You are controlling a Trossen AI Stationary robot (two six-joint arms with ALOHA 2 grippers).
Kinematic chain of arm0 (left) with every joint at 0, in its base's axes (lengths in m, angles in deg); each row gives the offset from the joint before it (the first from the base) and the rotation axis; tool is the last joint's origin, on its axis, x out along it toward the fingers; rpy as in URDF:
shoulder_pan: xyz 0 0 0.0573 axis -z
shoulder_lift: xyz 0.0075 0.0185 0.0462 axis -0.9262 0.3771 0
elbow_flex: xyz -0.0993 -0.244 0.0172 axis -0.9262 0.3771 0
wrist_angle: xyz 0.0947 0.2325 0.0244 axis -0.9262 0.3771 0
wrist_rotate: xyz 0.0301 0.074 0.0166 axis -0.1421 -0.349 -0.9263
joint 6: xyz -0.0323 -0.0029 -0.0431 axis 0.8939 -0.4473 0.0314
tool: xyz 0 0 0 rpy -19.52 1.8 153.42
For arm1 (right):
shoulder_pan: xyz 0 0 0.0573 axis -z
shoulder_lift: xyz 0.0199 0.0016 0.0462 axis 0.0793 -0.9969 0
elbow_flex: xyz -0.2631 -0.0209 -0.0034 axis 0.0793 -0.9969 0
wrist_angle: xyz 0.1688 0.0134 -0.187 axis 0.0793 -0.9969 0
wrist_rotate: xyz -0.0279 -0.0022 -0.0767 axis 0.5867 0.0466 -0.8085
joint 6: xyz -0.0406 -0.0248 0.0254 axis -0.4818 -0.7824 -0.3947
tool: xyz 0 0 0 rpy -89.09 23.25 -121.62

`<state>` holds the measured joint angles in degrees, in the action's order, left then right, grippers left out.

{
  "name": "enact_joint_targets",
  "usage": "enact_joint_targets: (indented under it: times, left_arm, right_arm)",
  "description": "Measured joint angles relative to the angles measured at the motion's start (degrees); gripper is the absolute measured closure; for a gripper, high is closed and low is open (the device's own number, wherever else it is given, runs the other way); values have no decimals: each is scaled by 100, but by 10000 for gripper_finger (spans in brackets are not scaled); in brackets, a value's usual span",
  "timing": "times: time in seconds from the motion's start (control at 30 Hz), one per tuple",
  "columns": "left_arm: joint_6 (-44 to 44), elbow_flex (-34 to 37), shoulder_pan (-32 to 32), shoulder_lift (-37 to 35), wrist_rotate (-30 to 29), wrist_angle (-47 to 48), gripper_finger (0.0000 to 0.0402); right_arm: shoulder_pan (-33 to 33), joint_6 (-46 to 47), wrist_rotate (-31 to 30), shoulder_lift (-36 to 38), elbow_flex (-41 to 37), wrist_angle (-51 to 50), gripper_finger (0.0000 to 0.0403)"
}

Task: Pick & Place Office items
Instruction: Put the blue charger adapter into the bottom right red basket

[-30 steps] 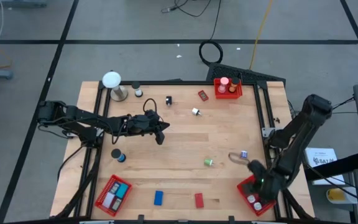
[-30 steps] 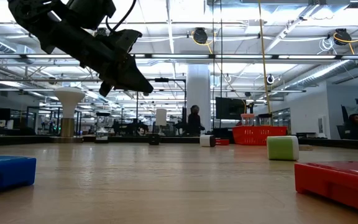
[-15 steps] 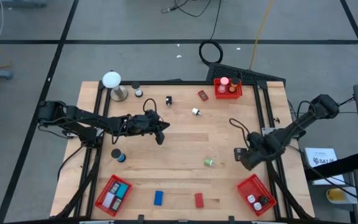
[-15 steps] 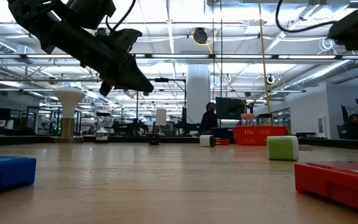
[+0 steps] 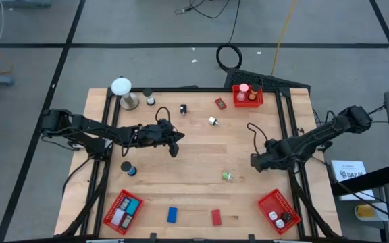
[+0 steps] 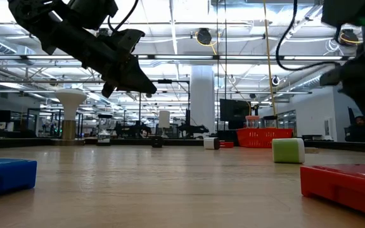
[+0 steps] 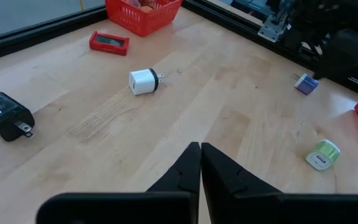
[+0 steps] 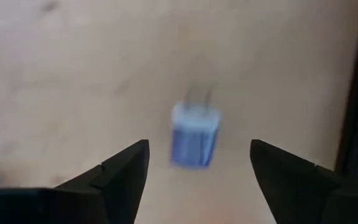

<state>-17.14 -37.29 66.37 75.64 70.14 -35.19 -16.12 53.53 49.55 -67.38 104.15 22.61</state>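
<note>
In the high view you see the left gripper (image 5: 175, 145) at centre left of the wooden table (image 5: 194, 185), and the right gripper (image 5: 254, 160) at centre right, up the table from the red mesh basket (image 5: 278, 210).

In the low view a green-and-white block (image 6: 288, 151) stands at the right.

In the left wrist view the fingertips (image 7: 191, 163) are pressed together, holding nothing.

In the right wrist view the fingers (image 8: 124, 169) stand wide, with a small blue-and-white plug adapter (image 8: 195, 135) lying on the wood between them.

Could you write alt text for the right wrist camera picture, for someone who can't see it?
The right pincer hangs open above a wooden table, its two dark fingers on either side of a small blue plug adapter lying there, untouched.
</note>
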Motion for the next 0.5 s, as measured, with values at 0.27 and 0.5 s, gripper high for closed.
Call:
enact_joint_targets:
  times: [0.27, 0.5]
  left_arm:
    - [-5, 0, -1, 0, 6, 0, 385]
    - [28, 0, 0, 0, 10, 0, 398]
  right_arm:
    - [544, -380, -105, 1, -623, 729, 150]
    - [610, -400, 9, -1, -877, 1143, 196]
